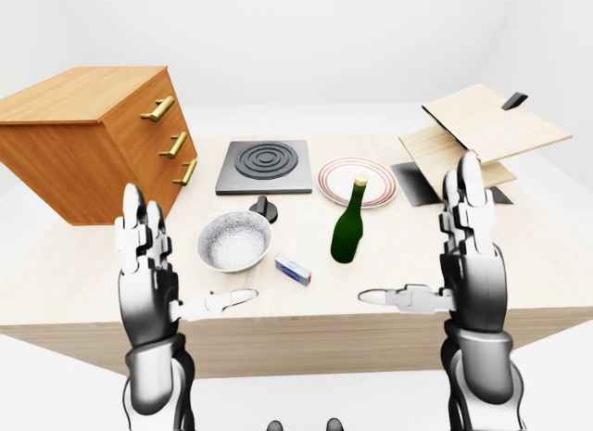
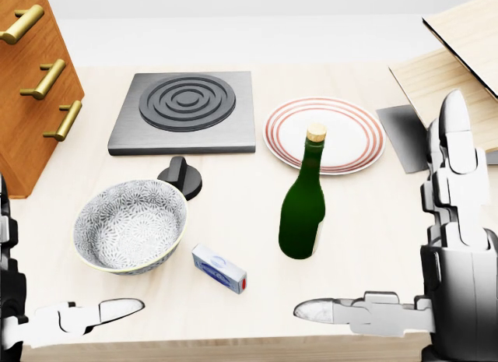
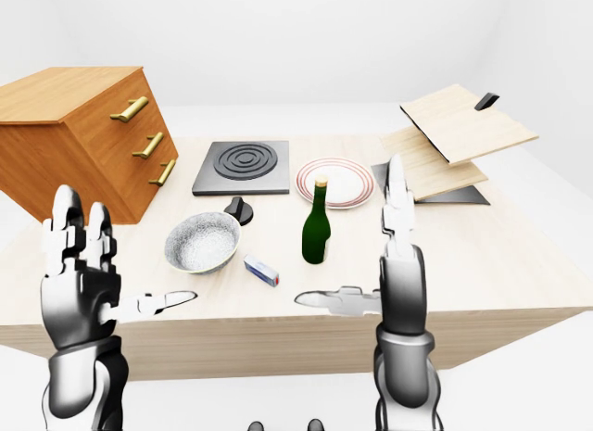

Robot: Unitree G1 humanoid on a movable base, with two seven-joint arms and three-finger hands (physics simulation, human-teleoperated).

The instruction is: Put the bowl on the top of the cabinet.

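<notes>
Head view: bottle (image 2: 303, 210) label faces away, unreadable.

Cabinet (image 1: 88, 139): warm wood, brass-look handles. Tabletop (image 2: 373, 214): pale matt wood. Bowl (image 2: 131, 226): patterned glazed ceramic. Bottle (image 2: 303, 210): glossy green glass. Left hand (image 1: 146, 283), right hand (image 1: 473, 264): polished metal.

Two polished chrome-and-black robot arms with humanoid hands.

Left hand (image 1: 148, 273) and right hand (image 1: 471, 264) alike: glossy silver shells, segmented blocky fingers (image 2: 455, 156) with dark joint gaps, rounded pale fingertips. Thumbs built of short linked silver sections with black seams. Cylindrical mirror-like forearms, black bands ringing the wrists. Two small dark rounded shapes at 6 o'clock in the left-eye view, too small to identify.
</notes>
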